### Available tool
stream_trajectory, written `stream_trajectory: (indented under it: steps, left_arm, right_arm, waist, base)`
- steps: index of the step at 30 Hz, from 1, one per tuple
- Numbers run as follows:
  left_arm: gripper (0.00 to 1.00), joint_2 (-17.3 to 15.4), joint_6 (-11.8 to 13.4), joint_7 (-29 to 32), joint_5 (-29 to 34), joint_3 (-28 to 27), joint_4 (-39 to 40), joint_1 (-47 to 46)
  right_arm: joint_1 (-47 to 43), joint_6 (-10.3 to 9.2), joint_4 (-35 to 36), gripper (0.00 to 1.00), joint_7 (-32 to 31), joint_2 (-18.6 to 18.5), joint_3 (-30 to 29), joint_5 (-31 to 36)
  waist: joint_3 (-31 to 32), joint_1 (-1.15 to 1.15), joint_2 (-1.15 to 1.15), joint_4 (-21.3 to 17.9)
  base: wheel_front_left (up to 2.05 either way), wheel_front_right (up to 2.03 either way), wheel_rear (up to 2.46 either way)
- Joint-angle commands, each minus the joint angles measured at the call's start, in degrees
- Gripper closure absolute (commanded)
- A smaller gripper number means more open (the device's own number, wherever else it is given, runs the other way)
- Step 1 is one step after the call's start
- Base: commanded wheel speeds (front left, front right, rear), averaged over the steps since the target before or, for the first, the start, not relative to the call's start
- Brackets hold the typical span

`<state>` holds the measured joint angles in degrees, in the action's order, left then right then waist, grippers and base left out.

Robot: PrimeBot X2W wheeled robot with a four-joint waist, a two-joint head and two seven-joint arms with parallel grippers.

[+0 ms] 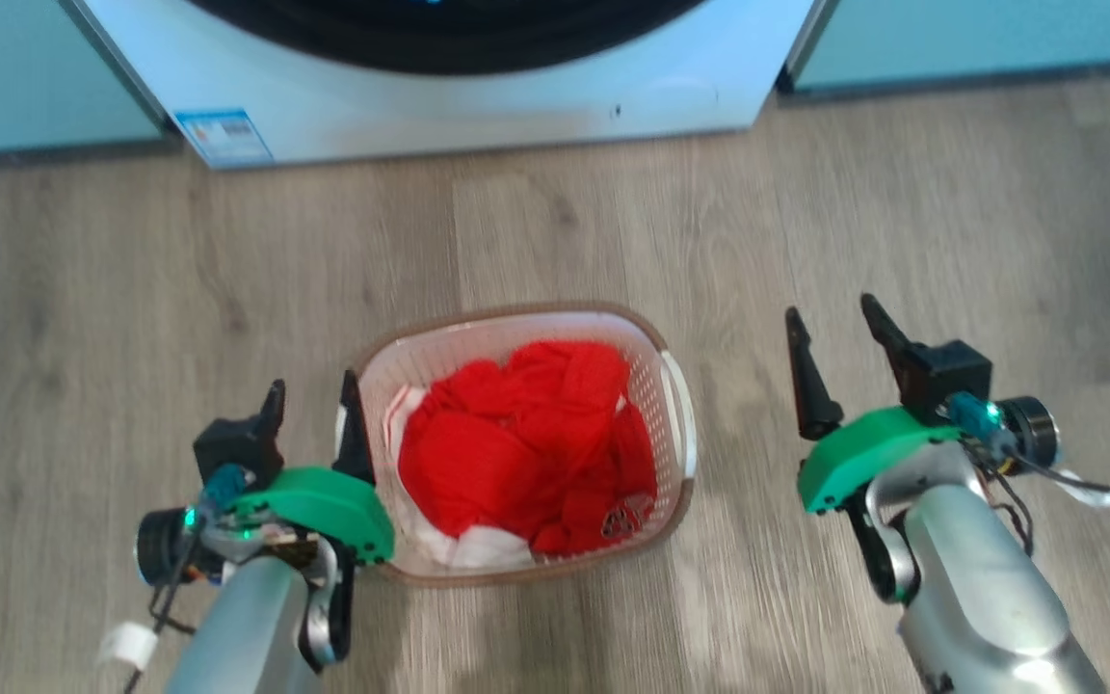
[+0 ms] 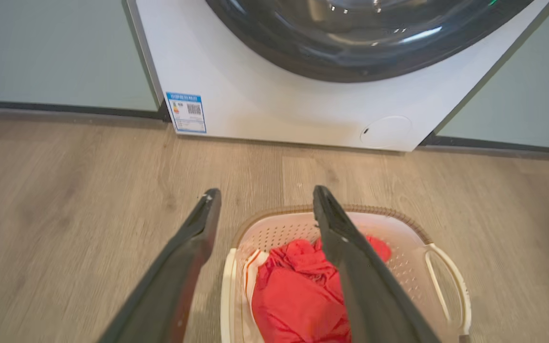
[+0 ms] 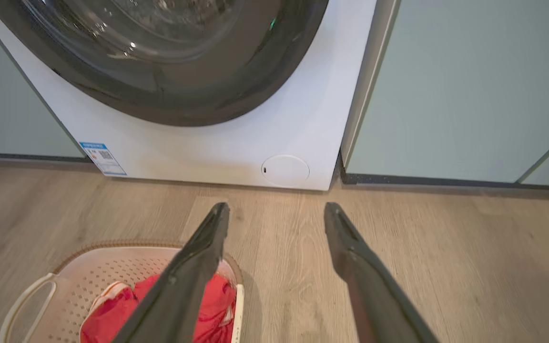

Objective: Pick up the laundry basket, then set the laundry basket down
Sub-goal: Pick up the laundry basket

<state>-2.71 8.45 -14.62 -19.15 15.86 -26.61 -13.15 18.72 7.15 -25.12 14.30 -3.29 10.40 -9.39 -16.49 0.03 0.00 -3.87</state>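
The laundry basket (image 1: 656, 347) stands on the wood floor, white and perforated with a brown rim, red cloth (image 1: 531, 443) piled inside. My left gripper (image 1: 312, 400) is open right at the basket's left edge, its inner finger over the rim. In the left wrist view the left gripper (image 2: 262, 196) straddles the basket's left handle (image 2: 228, 286), above the basket (image 2: 279, 227). Open as well, my right gripper (image 1: 832, 323) hovers over bare floor to the right of the basket's right handle (image 1: 682, 410). In the right wrist view the right gripper (image 3: 277, 209) has the basket (image 3: 74, 276) at lower left.
A white front-loading washing machine (image 1: 478, 96) stands straight ahead, its dark round door (image 2: 360, 33) shut. Pale green cabinet fronts (image 3: 470, 85) flank it on both sides. Wood floor (image 1: 131, 289) spreads left and right of the basket.
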Motion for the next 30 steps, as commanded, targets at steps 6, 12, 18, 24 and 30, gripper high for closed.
stream_trajectory:
  steps: [6,12,18,24,30]
  left_arm:
    - [0.00,-0.2,-3.0,-0.4,1.6,-5.8,-6.5,-7.9]
    - [0.00,-0.2,-7.3,-0.4,2.9,-7.6,-14.7,-14.0]
    - [0.00,-0.3,-9.1,-0.4,5.7,-8.2,-24.0,-20.4]
    - [0.00,-0.6,-9.6,-0.4,7.1,-8.4,-32.8,-25.7]
    - [0.00,-1.0,-11.0,-0.4,7.4,-7.8,-40.8,-30.4]
  right_arm:
    - [6.9,0.34,-4.8,0.00,0.7,0.4,3.9,-5.9]
    - [13.5,0.34,-10.8,0.00,0.7,0.4,9.6,-10.4]
    - [19.0,0.34,-17.0,0.00,0.7,0.4,13.9,-12.2]
    - [23.6,0.34,-23.9,0.00,0.7,0.4,18.3,-16.3]
    - [27.6,0.34,-30.4,0.00,-0.4,0.4,24.0,-23.1]
  waist:
    - [-10.1,-0.03,0.00,-1.5]
    - [-16.6,-0.03,0.00,-1.8]
    - [-21.5,-0.03,0.00,-1.5]
    - [-24.8,-0.03,0.00,-0.8]
    - [-26.8,-0.03,0.00,-0.3]
  base:
    - [0.00,0.00,0.00]
    - [0.00,0.00,0.00]
    - [0.00,0.00,0.00]
    - [0.00,0.00,0.00]
    - [0.00,0.00,0.00]
